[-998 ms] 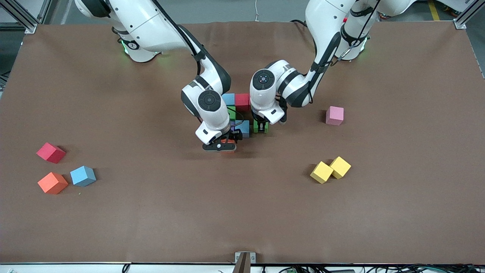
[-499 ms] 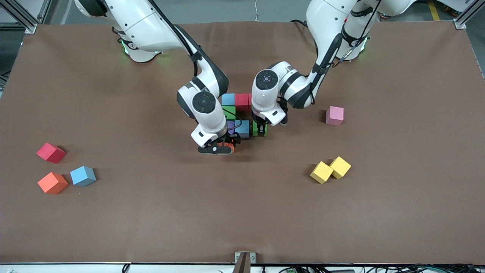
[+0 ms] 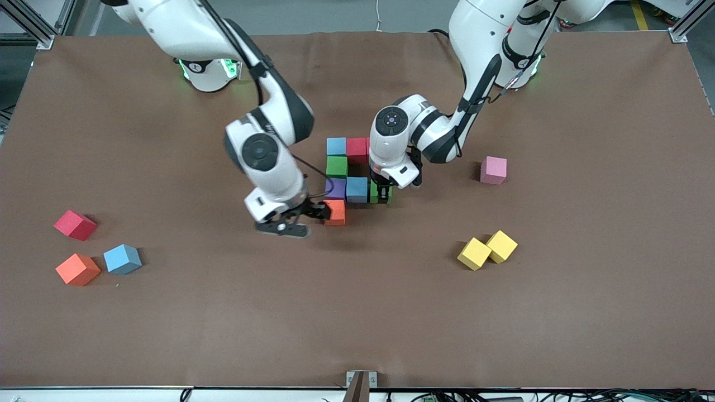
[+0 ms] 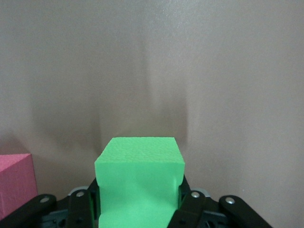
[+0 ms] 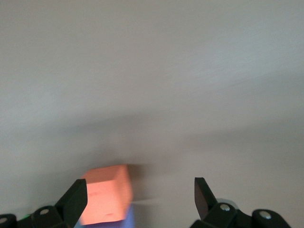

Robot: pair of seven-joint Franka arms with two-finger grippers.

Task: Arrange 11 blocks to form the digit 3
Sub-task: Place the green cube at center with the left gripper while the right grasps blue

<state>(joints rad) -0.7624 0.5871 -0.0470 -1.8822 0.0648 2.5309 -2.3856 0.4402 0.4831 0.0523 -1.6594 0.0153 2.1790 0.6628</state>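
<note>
The brown surface (image 3: 167, 335) carries a partly built digit 3 (image 3: 346, 178) near its middle, somewhat toward the edge where the arm bases stand: a blue cube (image 3: 336, 146) touching a red cube (image 3: 357, 149) in the row nearest the bases, a green cube (image 3: 337, 166) under the blue one, then a purple cube (image 3: 335, 188) and a second blue cube (image 3: 357, 189) side by side, and an orange cube (image 3: 335, 212) closest to the front camera. The right gripper (image 3: 290, 220) sits just beside that orange cube toward the right arm's end, jaws spread wide with nothing between them. The left gripper (image 3: 383, 192) is down at the middle row, jaws closed on a bright green block (image 4: 138, 178) next to the second blue cube. Toward the right arm's end lie loose red (image 3: 75, 225), orange (image 3: 77, 269) and blue (image 3: 122, 259) cubes. Toward the left arm's end, two yellow cubes (image 3: 487, 249) touch, and a pink cube (image 3: 494, 170) sits apart.
</note>
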